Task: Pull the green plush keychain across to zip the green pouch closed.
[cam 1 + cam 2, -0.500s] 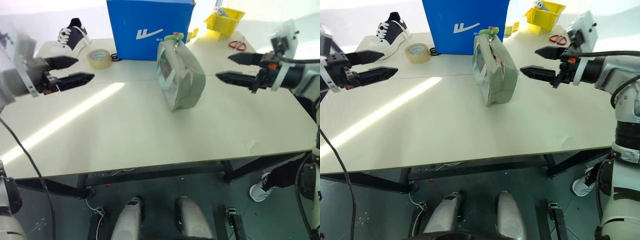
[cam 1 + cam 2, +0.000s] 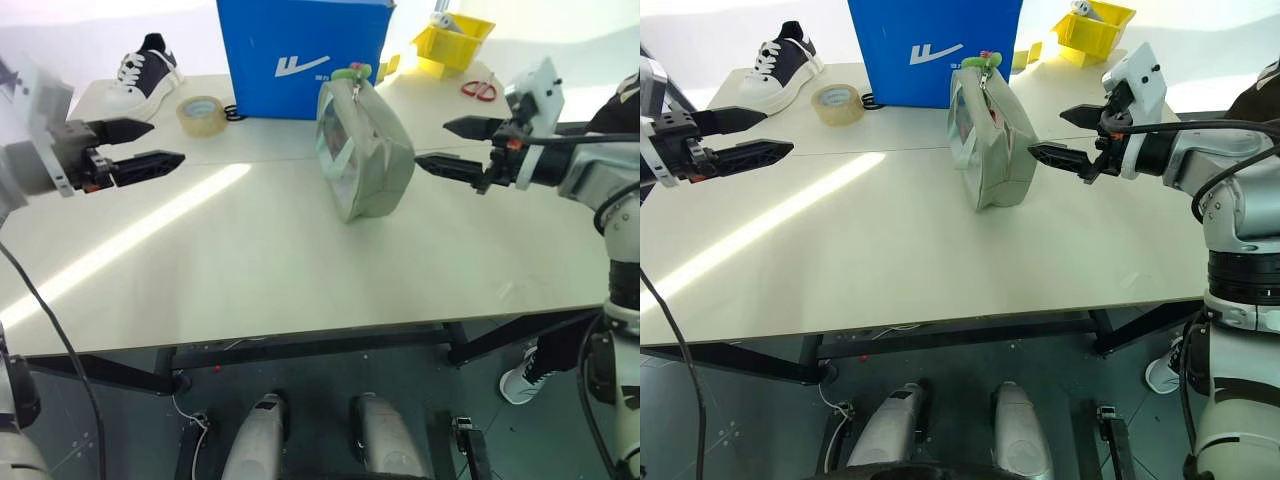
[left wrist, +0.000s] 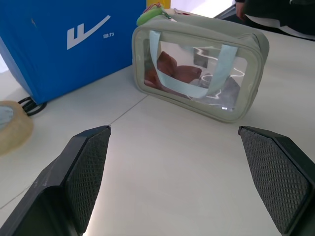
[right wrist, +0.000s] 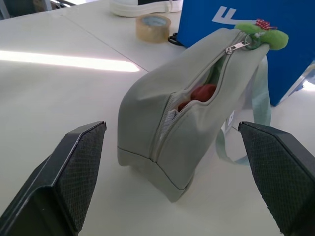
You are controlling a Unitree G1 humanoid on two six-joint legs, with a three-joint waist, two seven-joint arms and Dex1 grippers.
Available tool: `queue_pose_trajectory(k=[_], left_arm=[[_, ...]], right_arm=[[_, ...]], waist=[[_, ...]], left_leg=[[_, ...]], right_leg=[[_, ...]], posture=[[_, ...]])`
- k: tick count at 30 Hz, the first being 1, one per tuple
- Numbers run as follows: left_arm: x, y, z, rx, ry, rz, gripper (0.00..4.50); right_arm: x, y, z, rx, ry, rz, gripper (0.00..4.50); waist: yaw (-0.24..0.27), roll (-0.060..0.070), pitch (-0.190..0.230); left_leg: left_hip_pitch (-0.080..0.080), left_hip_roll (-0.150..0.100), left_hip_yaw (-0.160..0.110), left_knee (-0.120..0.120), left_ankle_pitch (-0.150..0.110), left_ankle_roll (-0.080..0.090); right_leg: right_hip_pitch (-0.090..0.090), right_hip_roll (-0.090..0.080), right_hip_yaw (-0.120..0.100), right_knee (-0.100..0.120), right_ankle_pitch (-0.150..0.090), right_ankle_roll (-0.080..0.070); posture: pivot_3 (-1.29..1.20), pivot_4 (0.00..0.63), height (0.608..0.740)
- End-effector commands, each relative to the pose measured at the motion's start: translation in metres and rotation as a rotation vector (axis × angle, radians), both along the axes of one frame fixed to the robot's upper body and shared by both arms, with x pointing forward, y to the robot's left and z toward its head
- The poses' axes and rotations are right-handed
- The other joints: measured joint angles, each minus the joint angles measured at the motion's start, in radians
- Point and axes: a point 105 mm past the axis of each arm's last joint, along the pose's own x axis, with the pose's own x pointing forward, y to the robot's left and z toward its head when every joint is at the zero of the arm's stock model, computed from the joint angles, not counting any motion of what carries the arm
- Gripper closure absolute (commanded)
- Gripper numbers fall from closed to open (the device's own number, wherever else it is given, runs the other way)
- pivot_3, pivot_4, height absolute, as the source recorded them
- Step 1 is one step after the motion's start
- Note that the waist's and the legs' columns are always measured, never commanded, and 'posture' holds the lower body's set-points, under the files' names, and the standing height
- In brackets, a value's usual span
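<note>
green pouch [image 2: 362,150]: stands upright on its narrow base in the middle of the white table [image 2: 250,250], just in front of the blue box [image 2: 300,55], end-on to the head camera.
zipper: the right wrist view looks along the top of the pouch and shows it gaping open, something red inside; the head views do not show this gap.
green plush keychain [image 4: 258,33]: sits at the far end of the pouch, the end nearest the blue box, hanging on the zipper pull; from the head it is a small lime tuft on top of the pouch.
window side: the left wrist view faces the pouch's clear panel, with a pale blue strap [image 3: 222,61] across it and reddish things behind the plastic; the right wrist view sees the plain fabric side instead.
left gripper [image 2: 142,145]: hangs in the air well to the left of the pouch, fingers spread wide, nothing between them.
right gripper [image 2: 1065,135]: just to the right of the pouch, pointing at it, fingers spread wide, holding nothing; whether a fingertip touches the fabric i cannot tell.
tape roll [image 2: 200,116]: left of the pouch, beside the blue box.
sneaker [image 2: 140,72]: further left of the pouch, past the tape roll.
yellow bin [image 2: 450,42]: behind and right of the pouch.
scissors [image 2: 477,89]: red-handled, right of the pouch, near the yellow bin.
</note>
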Motion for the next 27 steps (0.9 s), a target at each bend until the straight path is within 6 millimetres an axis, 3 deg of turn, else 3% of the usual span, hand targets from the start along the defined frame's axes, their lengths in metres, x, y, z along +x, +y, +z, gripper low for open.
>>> queue_pose_trajectory(k=[1,3,10,12,15,19,22,27], left_arm=[[-0.009,-0.019,0.016,0.091,-0.085,-0.078,0.07],[-0.015,-0.033,0.021,0.119,-0.109,-0.134,0.07],[-0.034,-0.064,0.034,0.130,-0.125,-0.288,0.07],[-0.037,-0.072,0.034,0.156,-0.137,-0.313,0.07],[-0.036,-0.074,0.030,0.152,-0.134,-0.299,0.07],[-0.037,-0.069,0.024,0.160,-0.123,-0.271,0.07],[-0.038,-0.067,0.027,0.143,-0.131,-0.252,0.00],[-0.038,-0.065,0.022,0.153,-0.126,-0.230,0.00]], right_arm=[[-0.005,0.023,0.028,-0.002,-0.108,0.048,0.00],[0.001,0.037,0.033,0.011,-0.133,0.043,0.00],[0.028,0.085,0.018,-0.040,-0.199,-0.021,0.00],[0.041,0.097,0.006,-0.086,-0.221,-0.052,0.00],[0.059,0.100,-0.016,-0.150,-0.229,-0.122,0.00],[0.064,0.104,-0.028,-0.168,-0.206,-0.112,0.00],[0.066,0.101,-0.027,-0.160,-0.209,-0.118,0.82],[0.062,0.111,-0.022,-0.123,-0.217,-0.069,3.22]], waist=[[-0.003,0.000,0.000],[-0.005,0.000,0.000],[-0.002,0.000,0.000],[-0.002,0.000,0.000],[-0.003,0.000,0.000],[-0.001,0.000,0.000],[-0.001,0.000,0.000],[-0.003,0.000,0.000]], left_leg=[[0.000,0.000,0.000,0.000,0.000,0.000],[-0.001,0.000,0.000,0.000,0.000,0.000],[-0.002,0.000,0.000,0.001,0.000,0.000],[-0.002,0.000,0.000,0.001,0.000,0.000],[-0.002,0.000,0.000,0.001,0.000,0.000],[-0.002,0.000,0.000,0.001,0.000,0.000],[-0.002,0.000,0.000,0.001,0.000,0.000],[-0.002,0.000,0.000,0.001,0.000,0.000]], right_leg=[[0.000,0.000,0.000,0.000,0.000,0.000],[-0.001,0.000,0.001,0.001,0.000,0.000],[-0.003,0.001,0.000,0.001,0.000,0.000],[-0.003,0.001,0.001,0.002,0.000,0.000],[-0.003,0.001,0.000,0.002,0.000,0.000],[-0.003,0.001,0.001,0.002,0.000,0.000],[-0.003,0.001,0.000,0.002,0.000,0.000],[-0.003,0.001,0.000,0.003,0.000,0.000]], posture=[[0.00,0.150,0.740],[0.00,0.150,0.740],[0.00,0.150,0.740],[0.00,0.150,0.740],[0.00,0.150,0.740],[0.00,0.150,0.740],[0.00,0.150,0.740],[0.00,0.150,0.740]])
